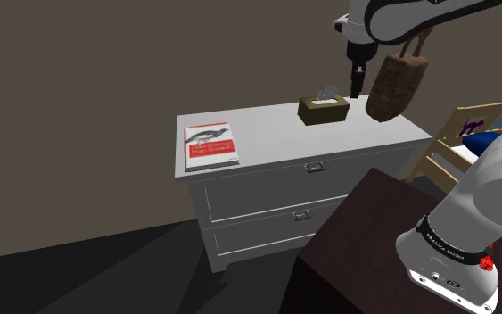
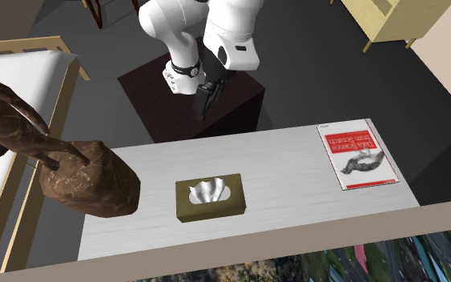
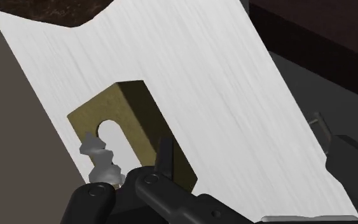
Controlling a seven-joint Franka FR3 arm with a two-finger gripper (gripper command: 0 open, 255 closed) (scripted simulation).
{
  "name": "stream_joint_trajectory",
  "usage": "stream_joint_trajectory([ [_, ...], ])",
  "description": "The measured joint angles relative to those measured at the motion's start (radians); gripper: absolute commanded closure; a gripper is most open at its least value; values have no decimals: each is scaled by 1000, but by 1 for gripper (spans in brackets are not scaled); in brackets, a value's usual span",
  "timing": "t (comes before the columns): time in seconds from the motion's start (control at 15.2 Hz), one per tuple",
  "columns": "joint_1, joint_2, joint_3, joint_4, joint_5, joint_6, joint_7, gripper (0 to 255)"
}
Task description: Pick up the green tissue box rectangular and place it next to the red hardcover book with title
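Observation:
An olive-green tissue box (image 1: 323, 109) (image 2: 209, 199) (image 3: 133, 121) with a white tissue poking out stands on a white dresser (image 1: 275, 134) (image 2: 287, 184) (image 3: 234, 95). A red and white book (image 1: 210, 144) (image 2: 357, 154) lies flat at the dresser's other end, well apart from the box. My black gripper (image 1: 356, 87) (image 2: 207, 102) (image 3: 165, 156) hangs in the air above the dresser, a little to the shoulder view's right of the box. It is shut on nothing and touches nothing.
A brown bag (image 1: 396, 85) (image 2: 87, 180) stands on the dresser close beside the box, opposite the book. A wooden bed frame (image 1: 454, 152) (image 2: 23, 160) lies past that end. My dark stand (image 1: 356, 241) (image 2: 191, 88) faces the drawers.

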Motion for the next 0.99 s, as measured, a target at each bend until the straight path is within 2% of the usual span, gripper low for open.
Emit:
stream_joint_trajectory([
  [0.46, -47, 217, -61, 43, -189, 260, -72, 0],
  [0.79, -76, 388, -89, 135, -316, 410, -96, 0],
  [0.99, -86, 449, -98, 169, -354, 459, -96, 0],
])
